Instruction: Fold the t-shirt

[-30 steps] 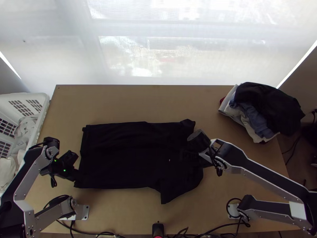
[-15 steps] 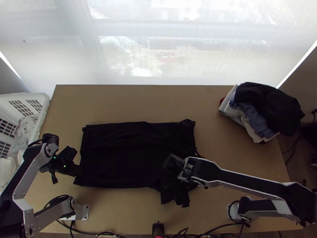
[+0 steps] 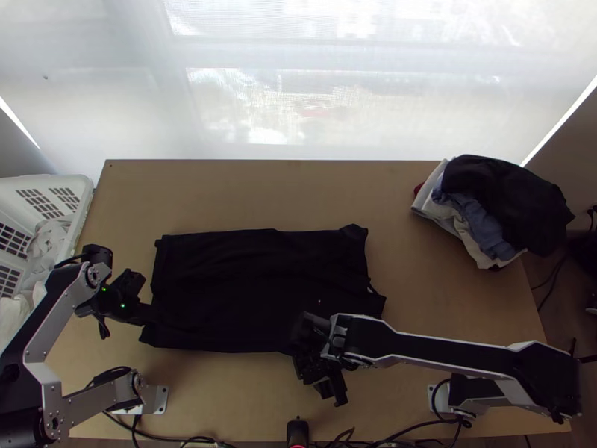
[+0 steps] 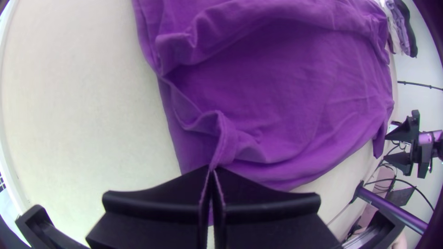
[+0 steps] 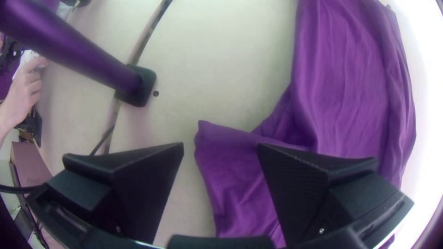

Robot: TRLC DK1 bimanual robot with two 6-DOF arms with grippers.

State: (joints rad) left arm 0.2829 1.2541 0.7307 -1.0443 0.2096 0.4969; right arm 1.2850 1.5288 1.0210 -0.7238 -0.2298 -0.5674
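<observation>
While the left pincer (image 3: 151, 314) clamps cloth (image 3: 246, 291), the right arm (image 3: 448, 352) stretches inward.

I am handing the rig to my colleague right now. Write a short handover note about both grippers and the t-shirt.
Left gripper: jaws shut on an edge at the t-shirt's left end.
Right gripper: jaws open over a sleeve, not gripping it.
T-shirt: on the table, mostly flat, wrinkled, that sleeve sticking out on the near side.
Done: the edge is held.
Left: tuck the sleeve in, finish folding.
</observation>
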